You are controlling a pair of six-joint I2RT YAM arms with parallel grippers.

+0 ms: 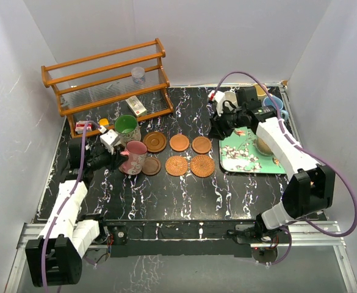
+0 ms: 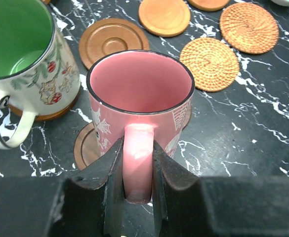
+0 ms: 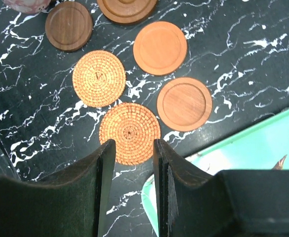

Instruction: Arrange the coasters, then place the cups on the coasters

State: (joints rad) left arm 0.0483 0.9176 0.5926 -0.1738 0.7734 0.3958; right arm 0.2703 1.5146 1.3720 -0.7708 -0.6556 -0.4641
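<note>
From above, the coasters lie in a loose cluster mid-table. The green mug [image 1: 127, 128] already sits on one, and the left gripper [image 1: 124, 157] holds the pink mug [image 1: 134, 157] just beside a dark coaster [image 1: 152, 166]. The right gripper [image 1: 217, 127] hovers between the cluster and the tray [image 1: 242, 163], where a tan mug [image 1: 265, 145] waits; more mugs stand behind that arm, partly hidden. In the left wrist view, the left gripper [image 2: 137, 173] is clamped on the pink mug's [image 2: 140, 94] handle, with the mug over a brown coaster [image 2: 84, 148]; whether it rests there I cannot tell. The green mug [image 2: 16, 44] is seated to its left. In the right wrist view, the right gripper [image 3: 130, 153] has its jaws apart and holds nothing, above a wicker coaster [image 3: 129, 132] near the tray [image 3: 233, 148] corner. The five coasters around it are bare. I judge the arranging only just begun: one mug is placed, a second is nearly so, and most are left.
</note>
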